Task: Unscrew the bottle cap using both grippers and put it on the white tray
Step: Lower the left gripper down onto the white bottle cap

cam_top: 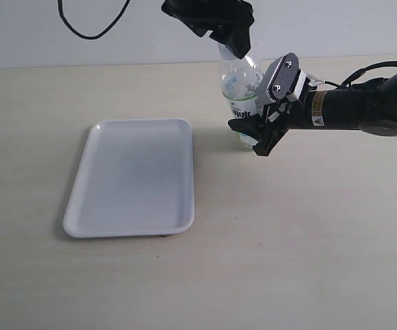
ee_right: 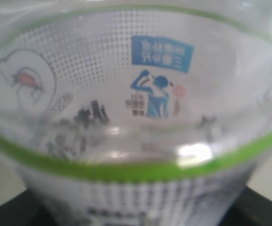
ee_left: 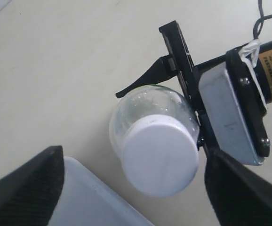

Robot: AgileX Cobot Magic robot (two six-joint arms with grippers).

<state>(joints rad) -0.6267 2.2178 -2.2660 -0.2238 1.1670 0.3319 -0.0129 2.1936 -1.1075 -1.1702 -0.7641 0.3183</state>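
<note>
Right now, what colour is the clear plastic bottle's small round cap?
White screw cap; shows best in left wrist view.

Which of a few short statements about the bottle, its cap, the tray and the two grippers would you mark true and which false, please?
1. The bottle cap sits on the bottle. True.
2. The cap lies on the white tray. False: it is on the bottle's neck, and the tray is beside the bottle.
3. The right gripper holds the bottle's body from the side. True.
4. The bottle lies on its side. False: it stands upright on the table.
5. The left gripper is clamped on the cap. False: the left wrist view shows its fingers on either side of the cap, with gaps.
</note>
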